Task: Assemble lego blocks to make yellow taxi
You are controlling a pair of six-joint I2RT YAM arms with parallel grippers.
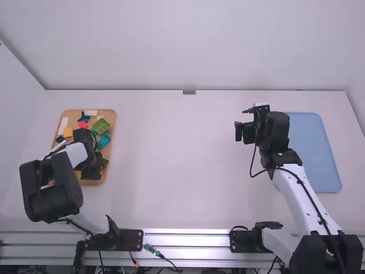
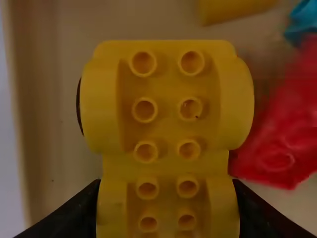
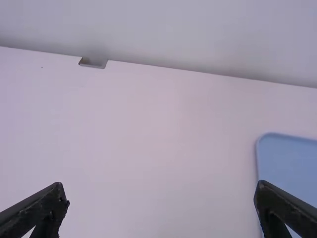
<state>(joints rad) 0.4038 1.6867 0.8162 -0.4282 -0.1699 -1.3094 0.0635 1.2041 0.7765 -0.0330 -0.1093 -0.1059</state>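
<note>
The nine-o'clock brown tray (image 1: 113,123) contains blocks (image 1: 101,126); left pincer (image 1: 91,165) closes on yellow piece (image 2: 168,124). Open right pincer (image 1: 243,121) neighbours three-o'clock blue tray (image 1: 315,154).

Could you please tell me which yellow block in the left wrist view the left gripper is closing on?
The large yellow block with two columns of round tubes, between the fingers of the left gripper; the other yellow block lies apart.
</note>
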